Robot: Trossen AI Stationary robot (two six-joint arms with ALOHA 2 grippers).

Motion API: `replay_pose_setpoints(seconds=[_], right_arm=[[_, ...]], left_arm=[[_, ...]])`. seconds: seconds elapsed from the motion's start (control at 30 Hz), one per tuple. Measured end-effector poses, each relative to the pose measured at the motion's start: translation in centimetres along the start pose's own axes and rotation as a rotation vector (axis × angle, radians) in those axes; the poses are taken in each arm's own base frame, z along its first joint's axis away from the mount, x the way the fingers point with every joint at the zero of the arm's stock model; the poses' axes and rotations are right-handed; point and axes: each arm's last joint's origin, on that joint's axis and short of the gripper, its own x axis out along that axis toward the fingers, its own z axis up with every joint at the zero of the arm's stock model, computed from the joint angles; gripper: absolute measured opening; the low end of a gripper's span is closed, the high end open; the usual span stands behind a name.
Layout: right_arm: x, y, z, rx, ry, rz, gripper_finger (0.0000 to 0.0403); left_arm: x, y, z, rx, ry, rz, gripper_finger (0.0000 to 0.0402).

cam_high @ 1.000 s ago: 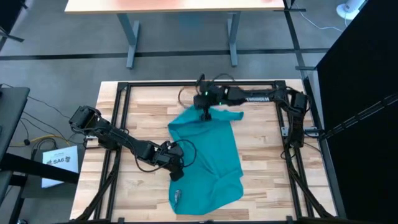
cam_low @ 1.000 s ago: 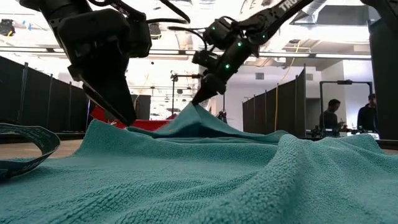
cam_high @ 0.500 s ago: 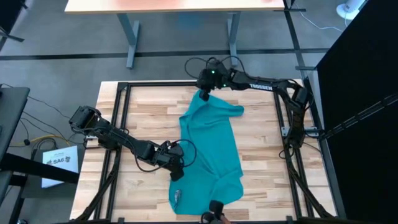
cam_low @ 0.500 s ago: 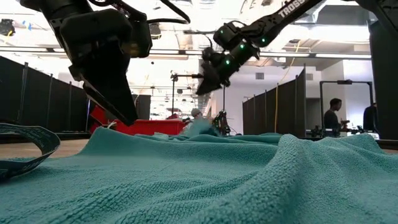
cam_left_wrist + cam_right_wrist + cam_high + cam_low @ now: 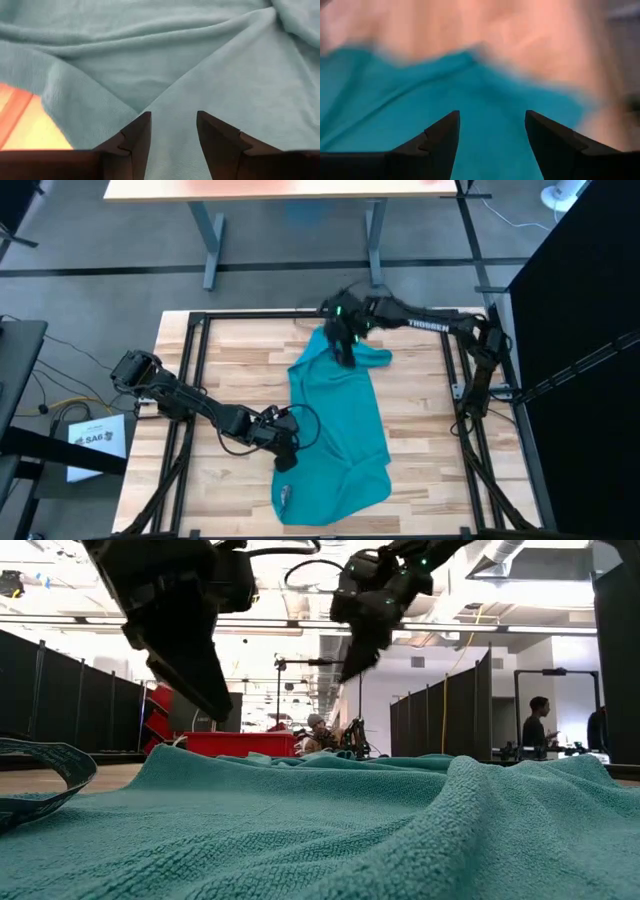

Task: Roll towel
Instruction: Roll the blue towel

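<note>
Looking down from above, I see the towel lying crumpled lengthwise along the middle of the wooden table, its far end bunched near the table's far edge and its near end spread wider. A small grey patch, possibly a label, sits at its near left corner.

My right gripper hangs above the towel's far end, fingers apart with nothing between them; the wrist view is smeared, so I can only say cloth lies below. My left gripper rests low at the towel's left edge, fingers apart over a fold, clamping nothing.

Bare wood lies open on both sides of the cloth inside the black frame. A paper sheet sits on the floor at left. In the room beyond, black partitions, a red box and a person stand.
</note>
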Motion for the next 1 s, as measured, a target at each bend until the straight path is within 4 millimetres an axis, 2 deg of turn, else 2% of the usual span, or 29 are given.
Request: replay_pose_setpoints(seconds=[0.07, 0.17, 0.27, 0.33, 0.53, 0.73, 1.0], right_arm=[[1.7, 2.5, -1.4, -0.017, 0.083, 0.108, 0.0206], [4.3, 6.0, -4.2, -0.08, 0.199, 0.171, 0.02], [6.8, 8.2, -6.9, -0.149, 0.282, 0.117, 0.0196], [7.7, 8.9, -7.7, -0.183, 0.29, 0.064, 0.0194], [9.0, 8.9, -9.7, -0.15, 0.284, 0.039, 0.0194], [9.5, 8.5, -11.1, -0.101, 0.284, 0.033, 0.0194], [9.6, 8.6, -12.5, -0.076, 0.341, 0.037, 0.0193]], left_arm=[[0.0, 0.1, 0.3, 0.001, 0.007, -0.011, 0.0143], [0.1, 0.4, 0.4, 0.002, 0.025, -0.014, 0.0143], [0.1, 0.7, 0.4, 0.015, 0.046, 0.007, 0.0143], [0.1, 1.0, 0.1, 0.022, 0.075, 0.029, 0.0143], [0.7, 1.3, -1.4, -0.011, 0.117, 0.032, 0.0143], [1.9, 1.8, -2.6, -0.052, 0.117, 0.034, 0.0143], [4.0, 0.9, -3.7, -0.075, 0.139, 0.021, 0.0143]])
